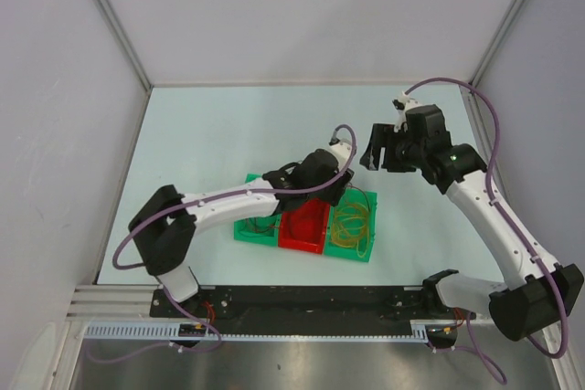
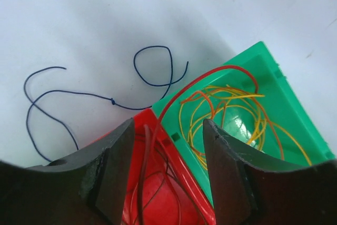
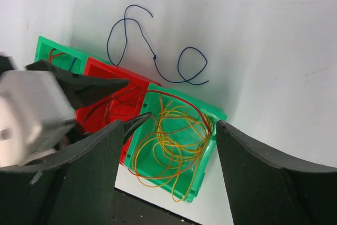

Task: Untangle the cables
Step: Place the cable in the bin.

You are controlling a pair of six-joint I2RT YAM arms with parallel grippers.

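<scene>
A thin blue cable (image 2: 105,96) lies loose in loops on the white table, just beyond the bins, with a small knot midway (image 3: 154,57). One red cable (image 2: 210,72) arcs out of the red bin (image 2: 158,193) into the right green bin (image 2: 284,93), which holds a tangle of yellow-orange cables (image 3: 174,140). My left gripper (image 2: 168,146) hangs open over the red bin's far corner; the red cable runs up between its jaws, unclamped. My right gripper (image 3: 168,151) is open and empty, high above the right green bin (image 1: 352,226).
Three bins stand in a row near the table's front: a left green bin (image 1: 254,224), the red bin (image 1: 304,226) and the right green one. The left arm (image 1: 228,203) stretches over the left bin. Grey walls enclose the table (image 1: 228,125).
</scene>
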